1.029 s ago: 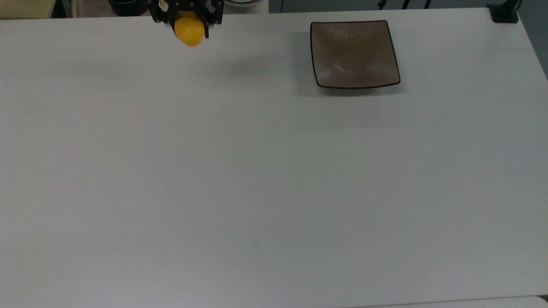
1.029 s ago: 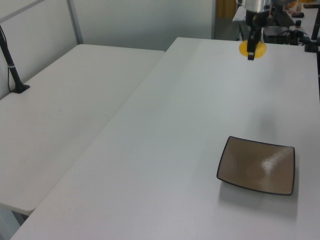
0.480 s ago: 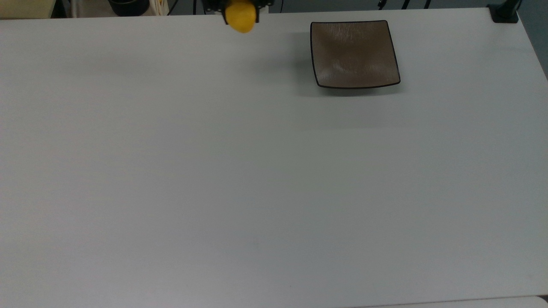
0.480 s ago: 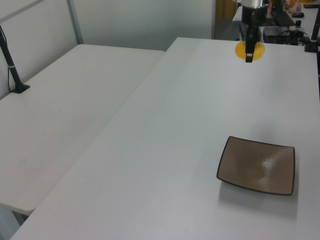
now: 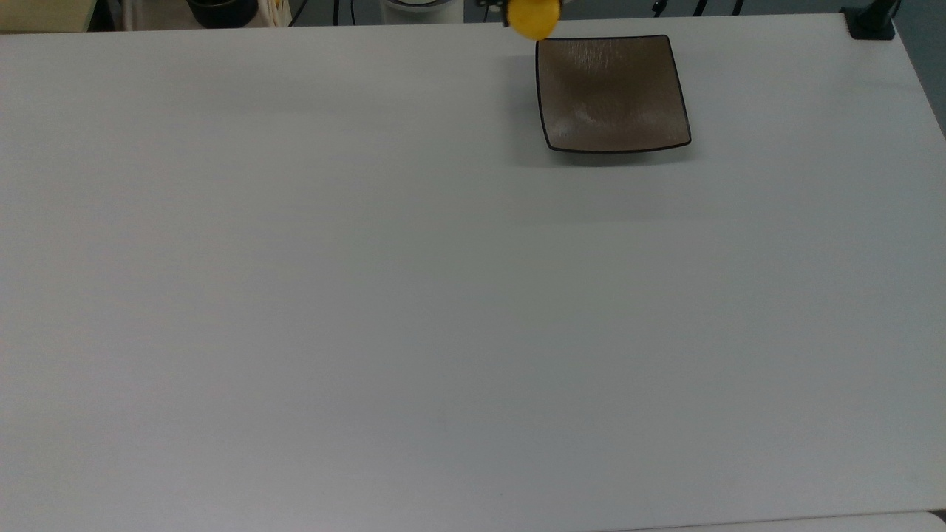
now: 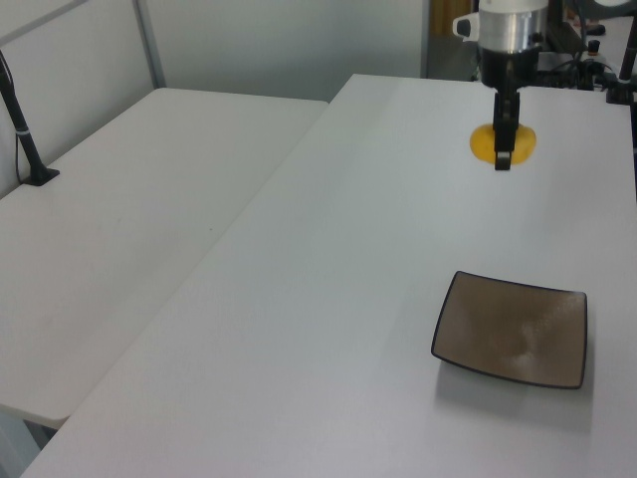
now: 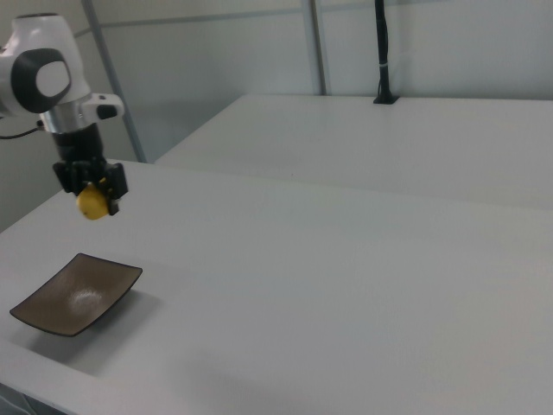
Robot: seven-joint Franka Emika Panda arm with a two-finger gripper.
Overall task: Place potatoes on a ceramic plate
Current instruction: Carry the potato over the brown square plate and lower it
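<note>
The small, smooth, bright yellow egg-shaped potato (image 5: 533, 19) is hanging in the air, clamped between the dark fingers of the black two-finger gripper (image 6: 504, 149), well above the table. In the top view it is sitting at the very top edge of the frame, just beside the upper left corner of the square, glossy brown-grey ceramic plate (image 5: 612, 92). In the right view the potato (image 7: 92, 203) is showing at the middle left of the frame, held by the gripper (image 7: 92, 194) and hovering above the far side of the plate (image 7: 76, 293), which is lying empty at the lower left. In the left view the potato (image 6: 503, 142) is sitting in the upper right, and the plate (image 6: 511, 328) is lying in the lower right.

The white and grey arm (image 7: 45, 82) is reaching straight down to the gripper. Nothing is standing between potato and plate.

The plate is resting flat on a broad, pale grey table (image 5: 369, 295). A second pale table (image 6: 129, 239) is adjoining it on the left view's left. A black post (image 7: 381, 52) is rising at the top middle of the right view, in front of plain light walls
</note>
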